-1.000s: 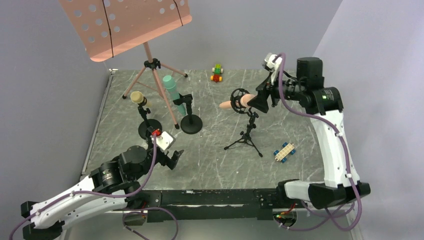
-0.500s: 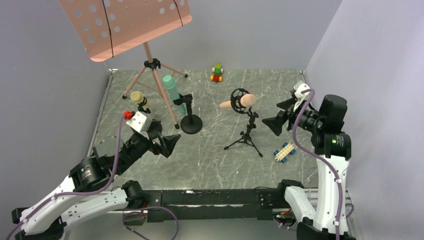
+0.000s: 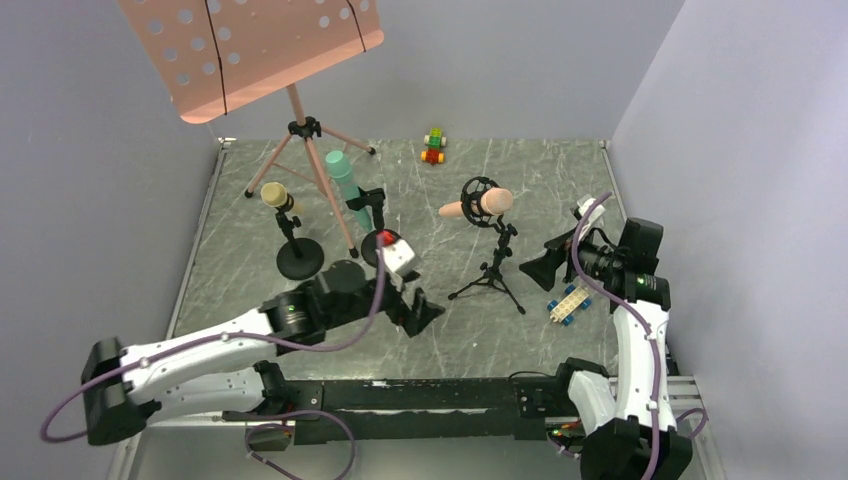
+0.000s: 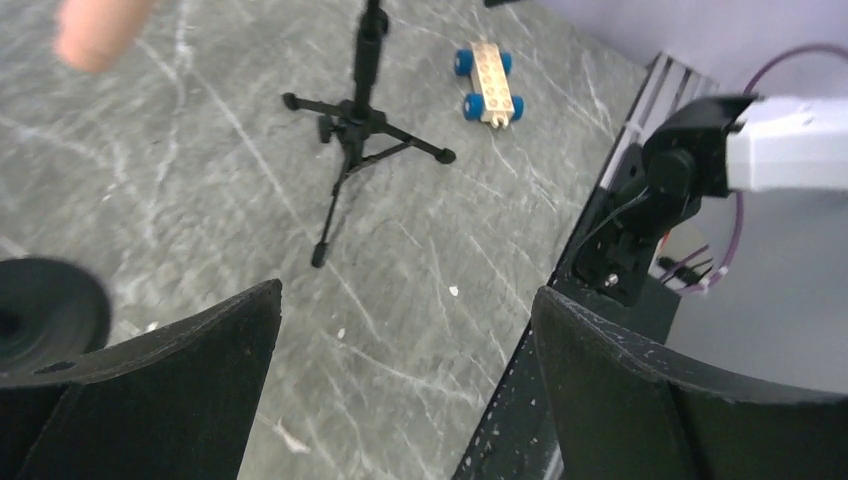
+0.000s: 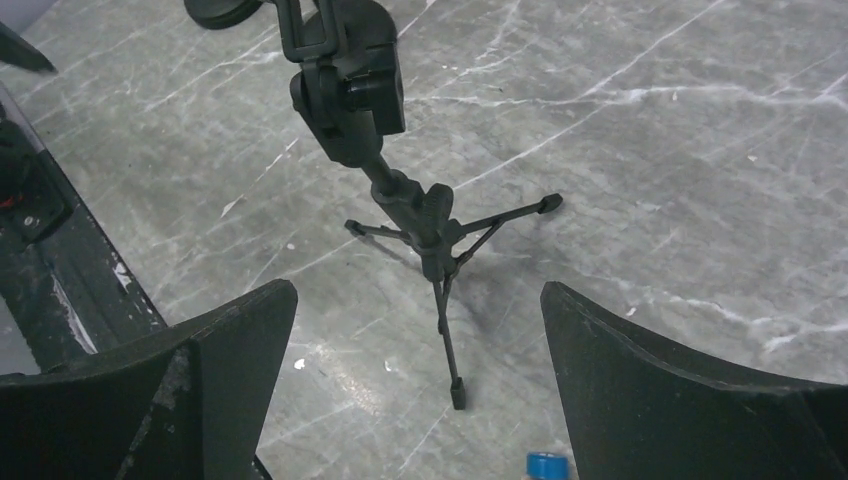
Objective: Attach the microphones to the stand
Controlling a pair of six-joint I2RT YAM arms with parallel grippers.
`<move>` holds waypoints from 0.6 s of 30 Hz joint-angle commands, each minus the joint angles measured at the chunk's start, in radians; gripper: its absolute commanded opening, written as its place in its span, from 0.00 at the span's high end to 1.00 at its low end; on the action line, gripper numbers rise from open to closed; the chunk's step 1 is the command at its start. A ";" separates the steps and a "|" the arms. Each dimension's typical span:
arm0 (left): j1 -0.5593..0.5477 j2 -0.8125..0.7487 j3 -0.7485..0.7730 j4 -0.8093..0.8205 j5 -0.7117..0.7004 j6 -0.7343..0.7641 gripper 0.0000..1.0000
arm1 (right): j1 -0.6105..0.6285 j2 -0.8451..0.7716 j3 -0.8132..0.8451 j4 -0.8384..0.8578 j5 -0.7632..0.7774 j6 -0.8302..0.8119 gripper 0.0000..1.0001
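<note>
The left hand (image 3: 422, 310) has swung toward the near edge's middle; the right hand (image 3: 541, 268) has come down toward the near edge. Both gape wide, empty. The yellow microphone (image 3: 274, 194) and teal microphone (image 3: 343, 176), nearer the left edge, and the pink microphone (image 3: 478, 205), mid-table, sit in stands (image 3: 489, 272). Likely light, rigid: grip mid-barrel.

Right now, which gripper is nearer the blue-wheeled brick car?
Right. The right gripper hovers close by the blue-wheeled brick car, just beyond it; the left gripper is well to its left, past the tripod stand.

left pincer (image 3: 418, 312): jaws spread, empty | right pincer (image 3: 538, 266): jaws spread, empty
</note>
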 commanded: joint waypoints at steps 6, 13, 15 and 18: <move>-0.077 0.334 -0.027 0.656 0.015 0.183 0.01 | -0.008 -0.103 -0.087 0.195 -0.042 0.026 0.01; -0.076 0.567 0.060 0.812 -0.058 0.178 0.01 | -0.021 -0.170 -0.135 0.294 0.163 0.133 0.00; -0.076 0.613 0.078 0.853 -0.082 0.180 0.01 | -0.028 -0.157 -0.124 0.296 0.202 0.163 0.00; -0.075 0.684 0.068 0.981 -0.120 0.204 0.01 | -0.035 -0.146 -0.110 0.285 0.234 0.179 0.00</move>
